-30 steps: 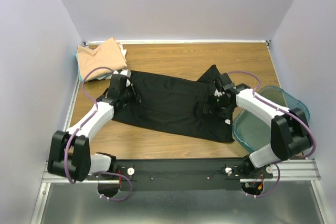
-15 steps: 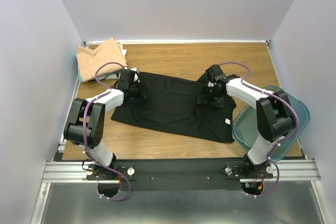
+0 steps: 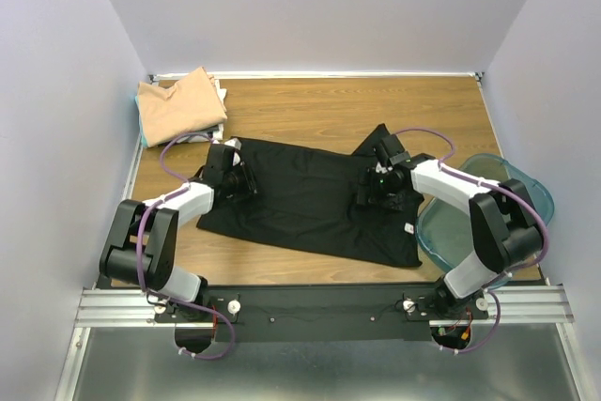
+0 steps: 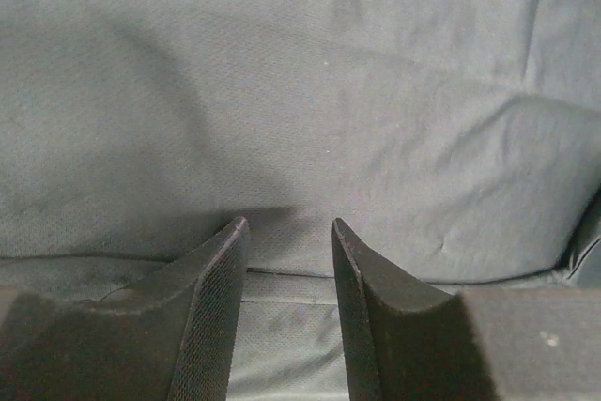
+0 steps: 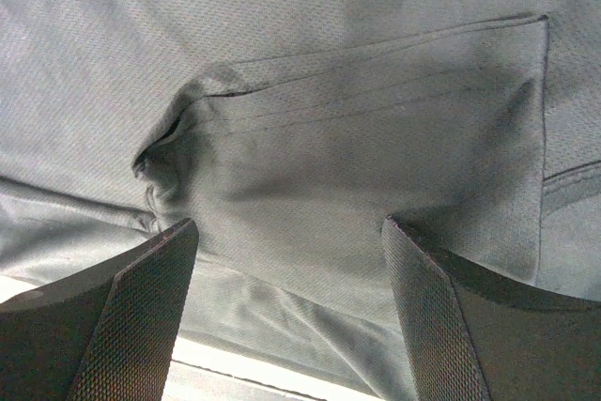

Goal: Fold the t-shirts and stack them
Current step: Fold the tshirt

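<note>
A black t-shirt (image 3: pixel 305 199) lies spread flat across the middle of the table, its small white tag (image 3: pixel 410 227) at the near right corner. My left gripper (image 3: pixel 238 178) rests low over its left part, and the left wrist view shows the gripper (image 4: pixel 289 227) open with a hem seam of black cloth (image 4: pixel 300 91) under the gap. My right gripper (image 3: pixel 374 191) sits over the right sleeve area; in the right wrist view it (image 5: pixel 289 224) is wide open above a folded sleeve (image 5: pixel 376 129). A folded tan t-shirt (image 3: pixel 177 105) lies at the back left on pale cloth.
A clear teal bin (image 3: pixel 522 185) stands at the table's right edge, just behind my right forearm. The pale walls close in the back and both sides. Bare wood (image 3: pixel 310 105) shows behind the black shirt.
Both grippers have come down toward the black shirt since half a second ago. The shirt's near left corner lies slightly closer to me.
</note>
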Robot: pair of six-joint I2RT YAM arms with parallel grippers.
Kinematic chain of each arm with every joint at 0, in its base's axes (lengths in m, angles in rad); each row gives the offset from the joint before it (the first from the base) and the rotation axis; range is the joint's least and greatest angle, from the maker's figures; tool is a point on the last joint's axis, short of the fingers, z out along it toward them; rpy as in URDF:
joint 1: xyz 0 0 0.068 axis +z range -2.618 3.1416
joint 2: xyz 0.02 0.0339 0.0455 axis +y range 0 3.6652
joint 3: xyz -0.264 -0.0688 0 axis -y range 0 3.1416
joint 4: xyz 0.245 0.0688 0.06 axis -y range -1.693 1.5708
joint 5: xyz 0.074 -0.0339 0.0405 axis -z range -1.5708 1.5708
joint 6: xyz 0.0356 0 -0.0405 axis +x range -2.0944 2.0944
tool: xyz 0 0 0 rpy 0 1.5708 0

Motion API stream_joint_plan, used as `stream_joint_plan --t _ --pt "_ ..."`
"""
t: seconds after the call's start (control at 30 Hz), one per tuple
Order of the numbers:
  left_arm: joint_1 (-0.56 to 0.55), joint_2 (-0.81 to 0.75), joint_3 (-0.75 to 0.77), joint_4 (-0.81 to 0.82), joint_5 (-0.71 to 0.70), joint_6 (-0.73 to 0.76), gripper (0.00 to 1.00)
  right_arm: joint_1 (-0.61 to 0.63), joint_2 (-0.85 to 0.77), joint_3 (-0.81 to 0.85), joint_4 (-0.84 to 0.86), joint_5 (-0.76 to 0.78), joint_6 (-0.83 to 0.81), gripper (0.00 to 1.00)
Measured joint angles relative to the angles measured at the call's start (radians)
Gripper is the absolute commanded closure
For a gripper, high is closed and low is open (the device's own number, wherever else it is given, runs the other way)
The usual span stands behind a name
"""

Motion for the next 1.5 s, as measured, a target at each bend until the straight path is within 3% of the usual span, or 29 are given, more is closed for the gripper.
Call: stream_joint_plan --t 0.5,0.73,0.97,1.17,1.5 --pt "0.003 -0.194 -0.031 -0.272 -0.061 -0.051 0.51 0.084 -0.072 -0.053 -0.058 -0.037 0.076 0.14" --pt "0.036 -0.182 0.18 -0.325 -0.072 -0.004 0.52 0.074 -0.044 0.218 -0.143 0.076 0.084 0.13" --pt "0.125 -0.021 0.359 -0.326 -0.075 0.108 0.52 -0.029 0.221 0.501 -0.139 0.158 0.001 0.2" --pt "0.154 0.032 0.418 -0.335 -0.075 0.158 0.53 -0.115 0.436 0.678 -0.139 0.182 -0.068 0.28" --pt "0.163 0.101 0.439 -0.336 -0.075 0.178 0.53 -0.161 0.548 0.82 -0.127 0.179 -0.144 0.38"
